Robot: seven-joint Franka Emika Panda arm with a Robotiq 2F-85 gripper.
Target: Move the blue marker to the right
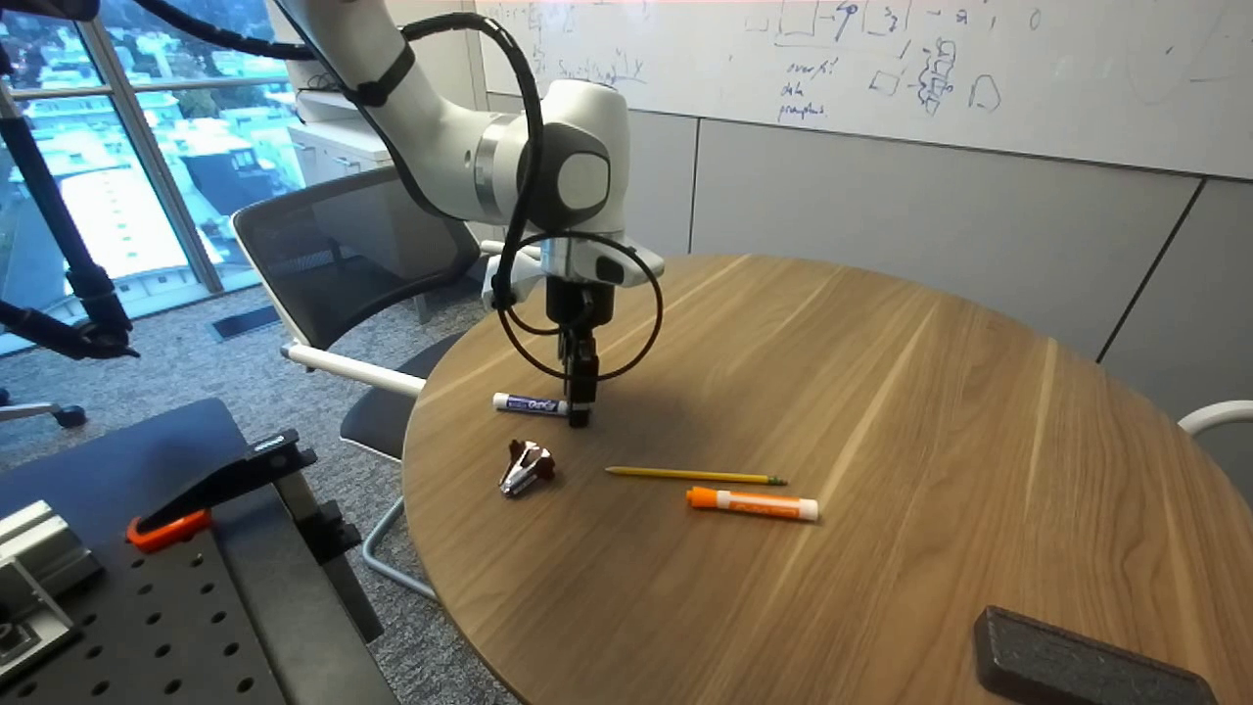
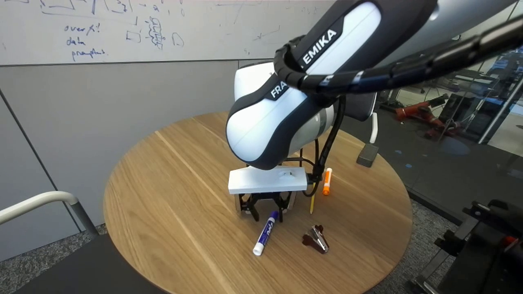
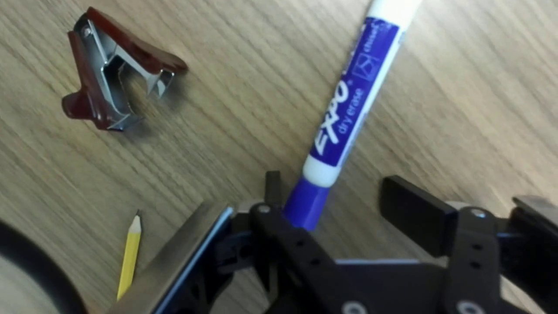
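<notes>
Fingers are standing wide, blue marker lying cap-end between, near 1 finger; off-centre closing would be risking swivel.

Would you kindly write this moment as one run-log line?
blue marker: lying on table, ungripped | gripper: open, low near marker's blue cap | also on table: staple remover, pencil, orange marker

Claw at 1 end of blue marker
</notes>
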